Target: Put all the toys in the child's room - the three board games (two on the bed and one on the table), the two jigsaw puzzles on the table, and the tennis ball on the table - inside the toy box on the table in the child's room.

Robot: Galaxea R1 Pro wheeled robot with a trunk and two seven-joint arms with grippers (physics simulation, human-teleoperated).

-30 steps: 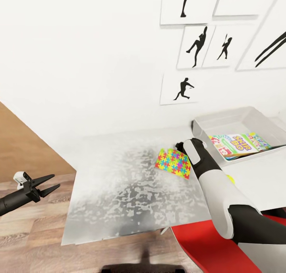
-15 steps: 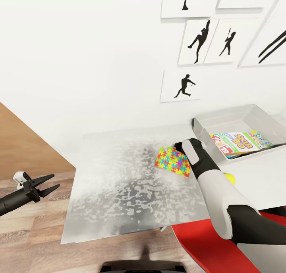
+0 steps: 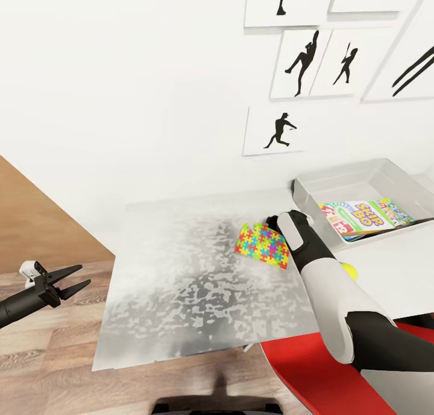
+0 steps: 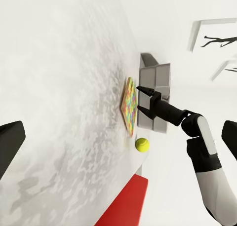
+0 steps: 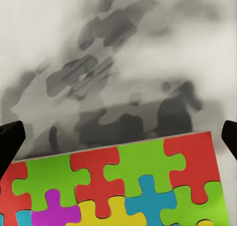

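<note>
Right gripper [image 4: 141,98] poised over the puzzle [image 3: 263,246], fingers apart.

The puzzle lies flat on the table [image 3: 181,282], at about 9 o'clock from the toy box [image 3: 361,183], which already holds a printed game box [image 3: 361,216]; the ball [image 3: 350,272] rests on the table at roughly 4 o'clock from the puzzle, partly behind the right forearm. The right arm reaches forward and down with the wrist bent so its fingers point at the puzzle's near-box edge; the left wrist view shows them spread just above it, not clamped, likely lining up for an edge pinch because the piece is too thin to take from above. The left gripper [image 3: 60,282] hangs off the table at 9 o'clock over the floor, fingers parted and holding nothing, apparently kept clear of the work.
</note>
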